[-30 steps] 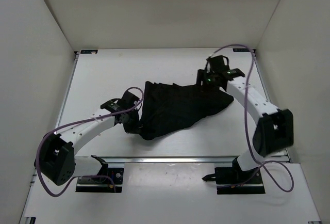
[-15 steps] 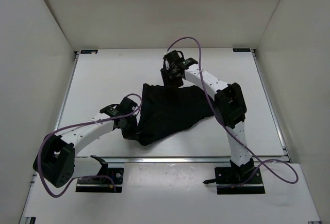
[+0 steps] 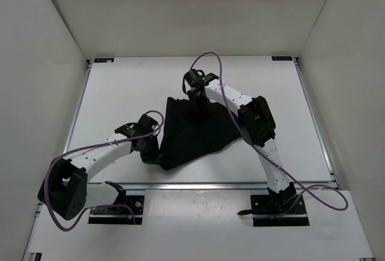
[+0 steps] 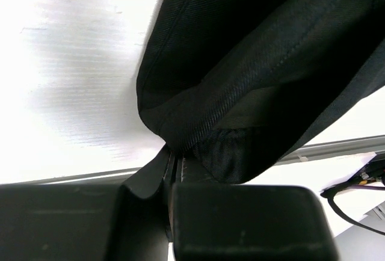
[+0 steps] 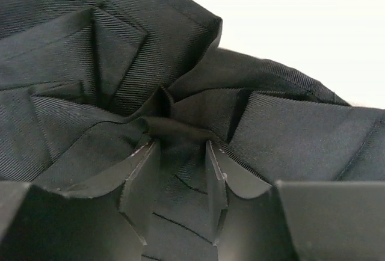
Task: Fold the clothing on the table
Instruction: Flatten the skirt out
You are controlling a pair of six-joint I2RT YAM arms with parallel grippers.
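Top external: clothing (image 3: 198,132) bunched at table (image 3: 120,86) centre, left gripper (image 3: 153,151) at its 8 o'clock, right gripper (image 3: 198,100) at 12 | left wrist: clamped on hem | right wrist: jaws narrow astride pucker, hold unclear | step: gripping edges; next likely lift, spread flat.

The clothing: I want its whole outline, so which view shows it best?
Top external: nearly the whole clothing lies in view on the table. Left wrist shows only a pinched corner; right wrist, only bunched folds close up.
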